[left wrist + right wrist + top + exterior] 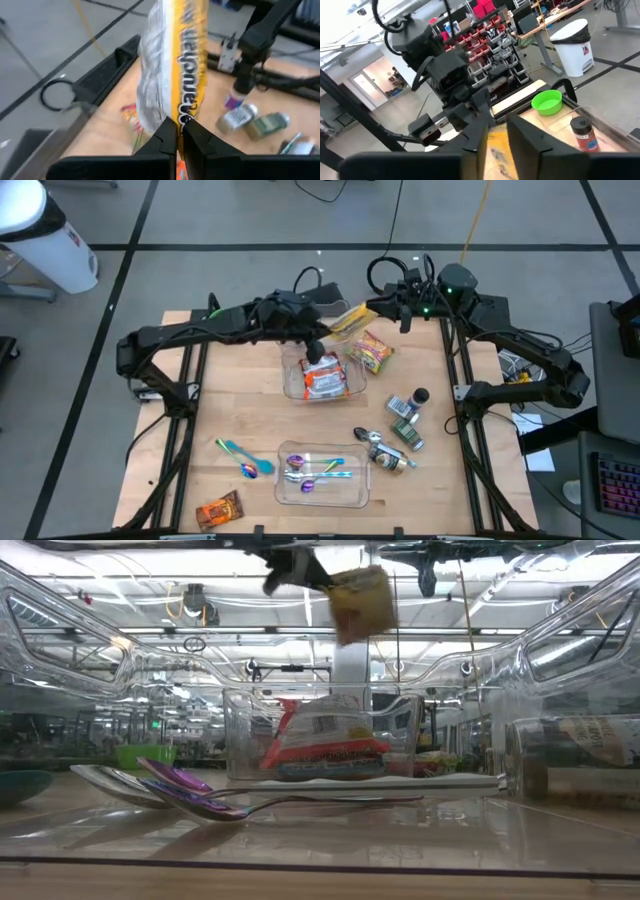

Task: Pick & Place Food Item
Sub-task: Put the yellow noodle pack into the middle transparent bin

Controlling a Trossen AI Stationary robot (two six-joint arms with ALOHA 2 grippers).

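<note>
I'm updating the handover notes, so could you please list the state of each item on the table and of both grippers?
yellow snack bag: lifted, between both grippers.
left gripper: shut on the bag's edge.
right gripper: around the bag, jaws parted.
far clear container: holds an orange packet.
red-yellow packet: lying on the table.
near clear container: holds spoons.
bottles: some lying on their sides, some upright.

High view slanting down; low view level; both share clear container point(322, 380).

Bright overhead light, blurred wrist views.
</note>
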